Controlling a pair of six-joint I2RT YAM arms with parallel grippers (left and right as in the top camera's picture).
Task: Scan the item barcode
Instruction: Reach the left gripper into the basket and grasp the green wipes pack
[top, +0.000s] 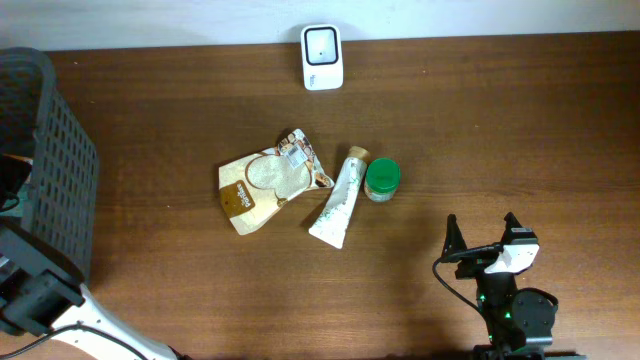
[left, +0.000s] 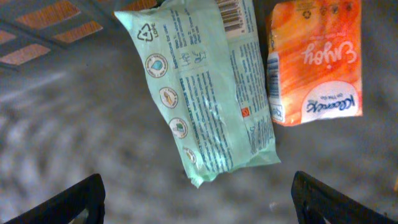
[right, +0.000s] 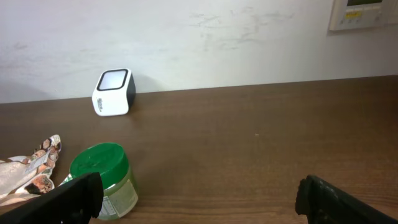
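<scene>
Judged as hardly begun: nothing gripped yet, with the left claw (left: 199, 202) spread wide apart over the floor of the dark plastic basket (left: 74, 137) and the mint-green soft pack of wipes (left: 205, 93) lying just ahead of its fingertips, an orange tissue pack (left: 314, 59) ahead and to its right. Same for the right claw (right: 199, 202), wide apart and empty over the brown wooden table (right: 261, 143), with the green-lidded clear jar (right: 102, 180) just ahead on its left and the white box-shaped scanner (right: 113, 92) well ahead. Left to do, probably: closing on the pack, carrying it to the scanner and turning its barcode (left: 231, 15) toward the scanner window.
</scene>
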